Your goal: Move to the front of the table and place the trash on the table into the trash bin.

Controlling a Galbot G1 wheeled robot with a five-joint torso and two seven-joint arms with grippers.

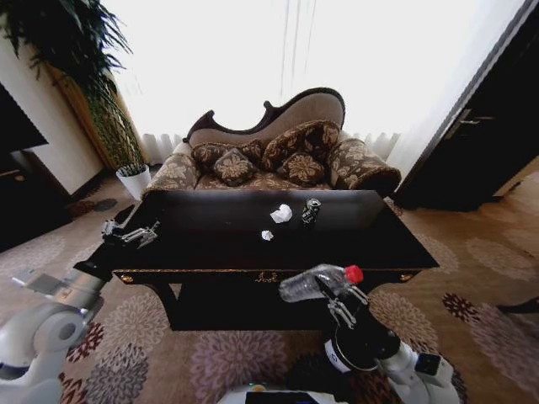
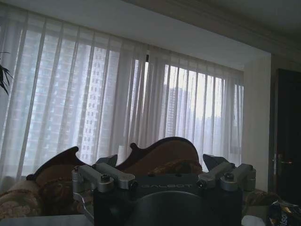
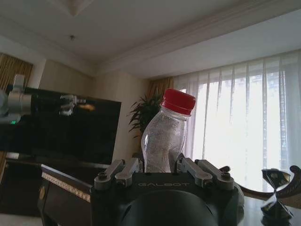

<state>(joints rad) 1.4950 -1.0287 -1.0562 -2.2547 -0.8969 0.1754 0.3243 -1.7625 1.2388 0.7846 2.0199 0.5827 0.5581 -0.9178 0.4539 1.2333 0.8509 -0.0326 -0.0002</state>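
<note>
The dark glossy table [image 1: 210, 252] stands right before me. On its top lie a crumpled white paper ball [image 1: 281, 214], a small white scrap [image 1: 267, 236] and a dark drink can [image 1: 311, 210]. At the table's front edge my right gripper [image 1: 337, 296] is shut on a clear plastic bottle [image 1: 313, 282] with a red cap, also seen as the bottle [image 3: 162, 141] between the fingers. My left gripper [image 1: 133, 234] hovers open and bare over the table's left end. Just below the right gripper is a round black shape with a white patch [image 1: 333, 357]; I cannot tell whether it is the trash bin.
A brown patterned sofa [image 1: 278, 160] with cushions stands behind the table. A white plant pot [image 1: 133, 179] sits on the floor at the back left, beside the sofa. Patterned carpet lies open to the right of the table, and a dark door is at the far right.
</note>
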